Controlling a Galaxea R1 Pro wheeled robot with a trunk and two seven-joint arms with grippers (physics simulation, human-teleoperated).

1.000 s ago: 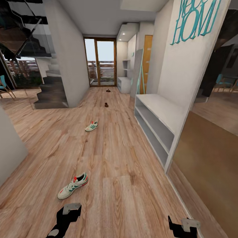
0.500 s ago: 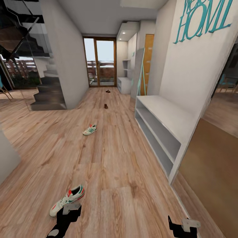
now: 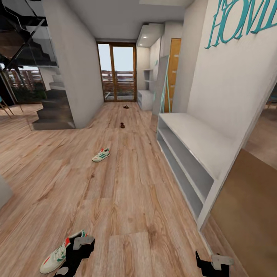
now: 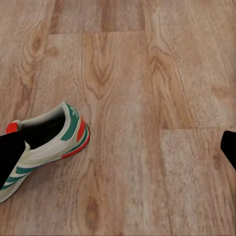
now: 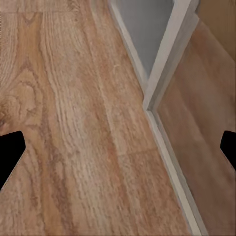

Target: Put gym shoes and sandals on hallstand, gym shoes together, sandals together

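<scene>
One gym shoe [image 3: 55, 257], white with green stripes and a red heel patch, lies on the corridor floor [image 3: 127, 200] just left of my left gripper [image 3: 79, 250]. In the left wrist view that gym shoe [image 4: 46, 140] lies beside one fingertip [image 4: 10, 157], and the jaws stand wide apart with nothing between them. The other gym shoe [image 3: 101, 155] lies farther down the corridor. Two small dark sandals [image 3: 122, 125] [image 3: 125, 107] lie beyond it, far apart. The hallstand [image 3: 192, 148] stands along the right wall, its shelves bare. My right gripper [image 5: 118, 152] is open over bare floor near the hallstand's corner [image 5: 167, 64].
A dark staircase [image 3: 54, 111] rises at the left behind a white wall [image 3: 73, 65]. A glass door [image 3: 116, 73] closes the corridor's far end, with a second white unit [image 3: 145, 98] and a leaning mirror [image 3: 161, 84] beside it. A brown panel [image 3: 246, 200] follows the hallstand.
The whole view has advanced down the corridor. The near gym shoe now sits lower in the picture, right beside my left gripper. Shoes and sandals themselves have not moved.
</scene>
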